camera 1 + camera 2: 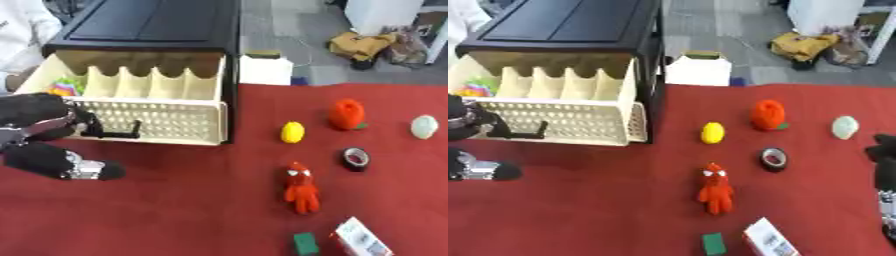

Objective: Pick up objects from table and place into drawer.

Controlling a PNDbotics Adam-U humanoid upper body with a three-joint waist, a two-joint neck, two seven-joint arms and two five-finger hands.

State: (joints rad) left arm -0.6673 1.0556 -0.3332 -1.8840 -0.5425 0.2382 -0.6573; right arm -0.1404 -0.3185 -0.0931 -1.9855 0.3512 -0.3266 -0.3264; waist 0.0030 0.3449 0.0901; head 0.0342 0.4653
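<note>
7 loose things on the red cloth, 1 open drawer.

On the cloth: 1 lemon (292,132), 1 orange fruit (347,114), 1 pale ball (424,126) far right, 1 tape roll (355,158), 1 red doll (301,187), 1 green block (305,243) and 1 box (360,239) near. Far left: 1 drawer (149,118) in 1 black cabinet (153,22), 1 many-coloured thing (63,88) inside. 2 hands: left (39,135), right (885,160).

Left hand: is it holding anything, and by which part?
The left hand sits at the black handle on the front of the cream perforated plastic drawer; whether its fingers close on the handle cannot be told.
</note>
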